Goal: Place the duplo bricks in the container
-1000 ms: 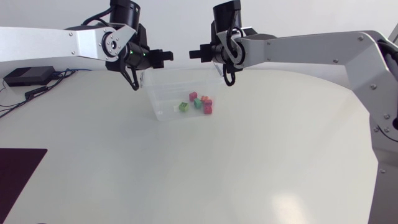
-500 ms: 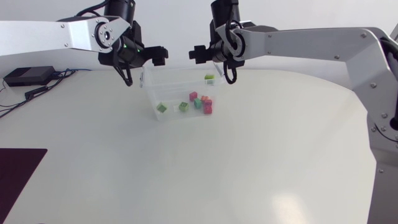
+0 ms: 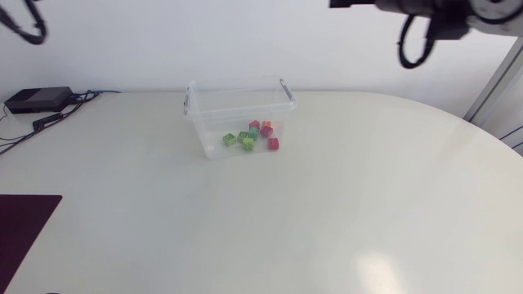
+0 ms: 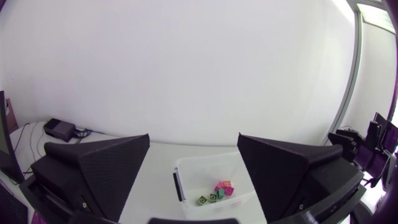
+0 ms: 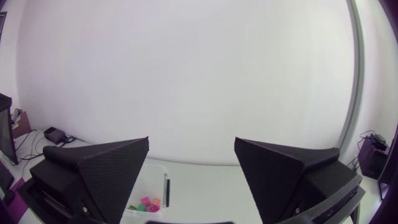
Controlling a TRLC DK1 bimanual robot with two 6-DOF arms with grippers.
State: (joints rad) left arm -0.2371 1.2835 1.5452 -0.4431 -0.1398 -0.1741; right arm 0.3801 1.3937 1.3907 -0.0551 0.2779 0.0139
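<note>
- Left pincer (image 4: 194,137), left wrist view: fingers spread wide, nothing held. Far below and ahead, clear plastic container (image 4: 186,165) standing on the surface, duplo bricks (image 4: 216,193) clustered on its floor.
- Right pincer (image 5: 191,140), right wrist view: likewise wide apart and empty. Same container (image 5: 157,180) partly hidden behind one finger, with bricks (image 5: 146,203) showing inside.
- Head view: both arms lifted high since a second ago, up from just over the container (image 3: 282,91) rim. Only a cable loop of the left arm (image 3: 24,20) and part of the right arm (image 3: 458,10) left at the upper corners. More green bricks in the cluster (image 3: 249,136) than before. All bricks in view now inside the walls. Judged: task done, or as good as.
- Edges and room: container set toward the far side of the surface (image 3: 327,212), short of its edge. Black box (image 3: 37,100) with cables well apart on the left side. Dark mat (image 3: 24,229) at the near-left corner. Plenty of air over the container with both arms raised. Rim and handles the only things to catch on any return.
</note>
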